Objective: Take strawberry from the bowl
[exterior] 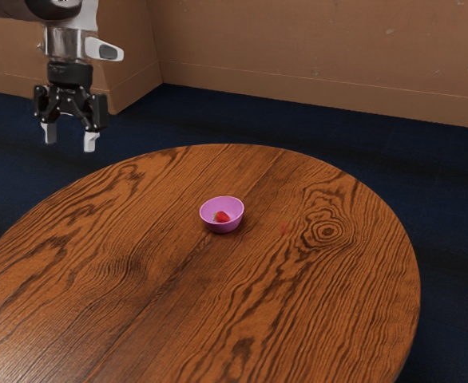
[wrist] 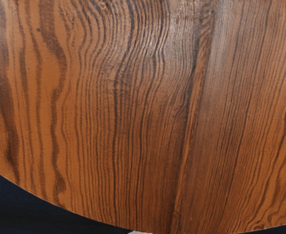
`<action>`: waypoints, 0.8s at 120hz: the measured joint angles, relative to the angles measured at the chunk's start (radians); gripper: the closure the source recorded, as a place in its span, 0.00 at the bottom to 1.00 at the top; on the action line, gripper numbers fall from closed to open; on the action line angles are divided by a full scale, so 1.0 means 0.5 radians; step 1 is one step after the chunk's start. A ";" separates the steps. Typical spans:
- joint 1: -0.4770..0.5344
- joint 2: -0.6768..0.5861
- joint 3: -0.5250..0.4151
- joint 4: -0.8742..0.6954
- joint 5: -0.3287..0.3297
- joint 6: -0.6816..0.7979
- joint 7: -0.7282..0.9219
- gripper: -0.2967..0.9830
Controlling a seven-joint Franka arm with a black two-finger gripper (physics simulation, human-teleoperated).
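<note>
Exterior view: strawberry [exterior: 223,217] inside bowl [exterior: 224,228] (pink one).

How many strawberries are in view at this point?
1: the strawberry lies inside the pink bowl on the round wooden table. The bowl's near wall may hide more fruit.
</note>
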 joint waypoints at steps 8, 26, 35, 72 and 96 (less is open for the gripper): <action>-0.006 -0.002 -0.003 -0.008 0.006 0.196 0.008 0.23; -0.002 -0.002 -0.001 -0.012 0.003 0.460 0.022 0.23; 0.016 -0.004 -0.006 -0.010 -0.004 0.535 0.026 0.23; 0.037 0.451 -0.005 -0.083 0.090 1.088 0.832 0.25; 0.066 0.759 -0.010 -0.149 0.060 1.485 1.372 0.39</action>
